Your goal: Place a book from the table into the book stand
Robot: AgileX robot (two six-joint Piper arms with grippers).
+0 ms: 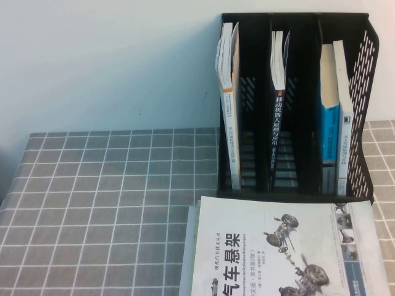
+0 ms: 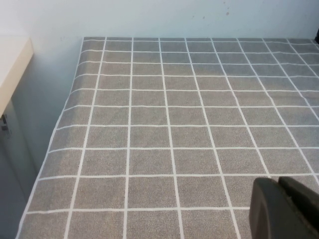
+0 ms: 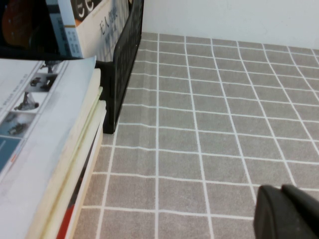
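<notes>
Right now the book [image 1: 290, 253] lies flat on the desk [image 1: 105, 203], cover up, at the near right of the scene, with its far edge just in front of the book stand [image 1: 296, 105]. From the right wrist view it rests on top of at least one other book [image 3: 79, 199], so it sits raised off the cloth. The book stand is at the far right against the wall, and each of its three slots already holds a book or two upright, with free room beside them.

Neither arm shows in the high view. The left gripper [image 2: 286, 209] hangs over bare cloth on the left side of the desk, well apart from the book, its fingers pressed together on nothing. The right gripper [image 3: 289, 214] hovers low over the cloth to the right of the stack, near the stand's corner; its fingers also look closed and empty.

The book is probably a large, fairly thick paperback: moderately heavy, with a smooth, likely slippery cover, and apt to sag if pinched at a corner. The overhanging right-hand edge, near the middle of its length, seems the best place to grip.
</notes>
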